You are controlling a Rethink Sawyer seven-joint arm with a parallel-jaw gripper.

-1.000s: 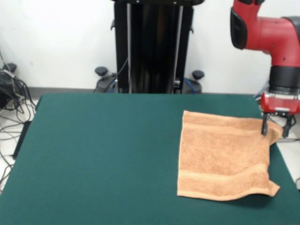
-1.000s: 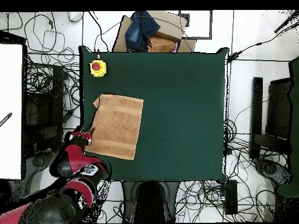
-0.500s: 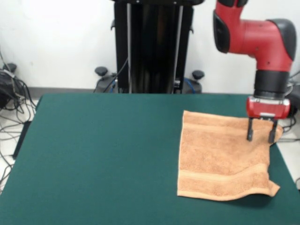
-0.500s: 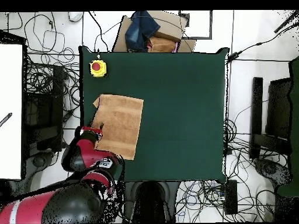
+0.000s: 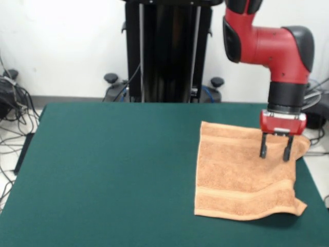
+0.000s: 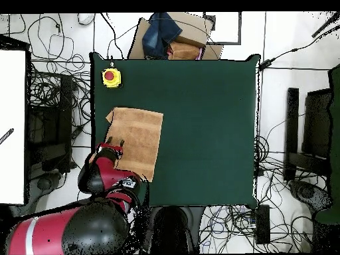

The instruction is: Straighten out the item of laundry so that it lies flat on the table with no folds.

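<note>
The table (image 5: 113, 170) has a dark green top, and most of it is bare. My towel (image 5: 241, 180) lies near one short edge of it, about midway along that edge, with its outer side running along the table's edge. It is mostly flat, with woven bands near two opposite sides; one outer corner is curled up and the other bulges over the table's edge. My gripper (image 5: 276, 152) hangs over the towel just inside that edge, near the bulging corner, fingers (image 5: 263, 148) spread apart and holding nothing. A yellow box with a red button (image 6: 111, 77) sits in the table's corner beyond the towel.
</note>
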